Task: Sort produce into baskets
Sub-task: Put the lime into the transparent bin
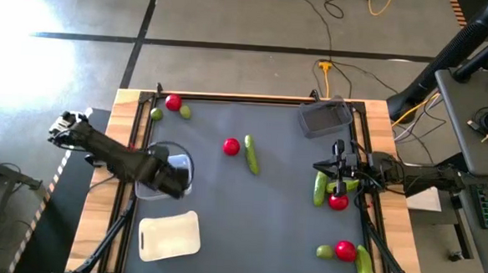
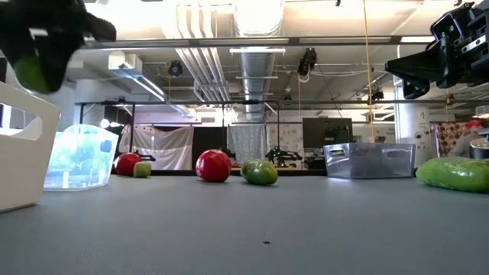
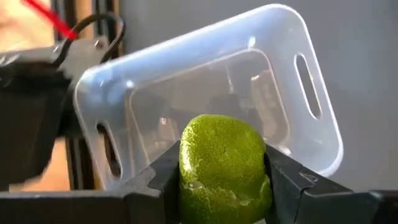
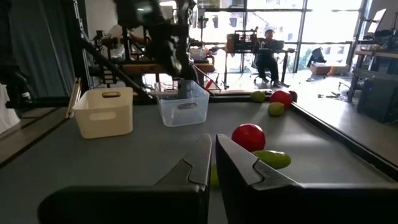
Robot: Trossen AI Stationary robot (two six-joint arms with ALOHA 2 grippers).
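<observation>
Fingers of the left gripper (image 3: 224, 186) clamp a bumpy olive-green lime (image 3: 225, 168) from both sides, directly above the clear plastic rectangular basket (image 3: 205, 93), which sits at the table's left side. From overhead the lime is hidden under the dark wrist, and only part of the clear basket's rim (image 1: 184, 161) shows around the arm. In the level view the lime (image 2: 32, 74) is only a green patch at the upper left under the dark gripper.

The right gripper (image 4: 211, 163) hangs over the right side of the grey table (image 1: 274, 205), its two dark fingers nearly touching and nothing between them. Just beneath it lie an elongated bright green cucumber (image 1: 319, 189), long axis running toward and away from the far edge, and a round red tomato (image 1: 338, 201); a second green piece beside them is partly covered by the gripper and hard to identify.

Mid-table, another cucumber (image 1: 251, 154) lies nearly parallel to the first, tilted slightly, just beside a red tomato (image 1: 232, 147). A tomato (image 1: 173, 103) and two limes (image 1: 185, 112) sit at the far left corner. At the near right edge a lime, a tomato (image 1: 345, 251) and a cucumber (image 1: 364, 266) cluster.

The dark grey basket (image 1: 325, 118) stands at the far right, the cream-white basket (image 1: 169, 235) at the near left.
</observation>
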